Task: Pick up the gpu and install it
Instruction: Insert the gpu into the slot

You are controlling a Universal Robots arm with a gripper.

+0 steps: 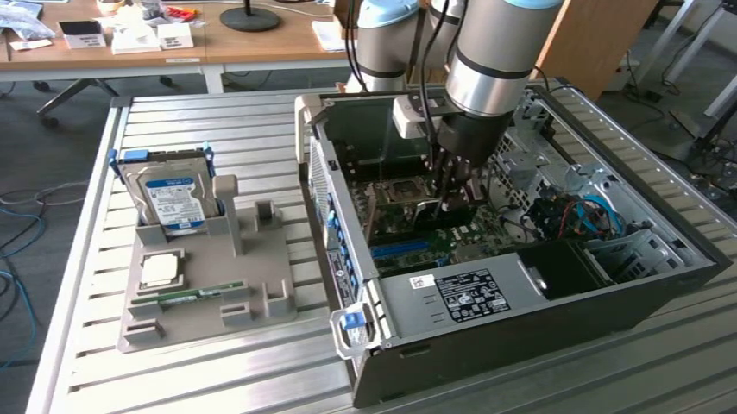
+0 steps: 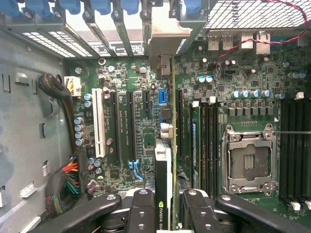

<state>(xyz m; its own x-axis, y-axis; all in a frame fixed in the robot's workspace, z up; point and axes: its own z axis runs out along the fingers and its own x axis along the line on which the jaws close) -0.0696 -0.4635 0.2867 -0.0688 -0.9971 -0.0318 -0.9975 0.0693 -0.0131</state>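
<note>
My gripper [image 1: 455, 191] reaches down into the open computer case [image 1: 645, 285], over the motherboard [image 1: 415, 237]. In the wrist view its two black fingers [image 2: 143, 211] are shut on the gpu [image 2: 164, 170]. The card is seen edge-on: a thin green board with a dark face, its silver end bracket pointing toward the case's rear slot openings. It hangs upright above the board between the long black expansion slots [image 2: 132, 126]. I cannot tell whether its edge touches a slot. In the exterior view the gpu [image 1: 458, 210] is a dark shape under the fingers.
The empty CPU socket [image 2: 249, 162] and memory slots [image 2: 294, 141] lie beside the card. A power supply [image 1: 461, 297] and blue cables [image 1: 593, 216] sit in the case. On the exterior view's left, a grey fixture [image 1: 207, 302] holds a hard drive [image 1: 173, 198], a processor chip [image 1: 159, 270] and a memory stick [image 1: 190, 295].
</note>
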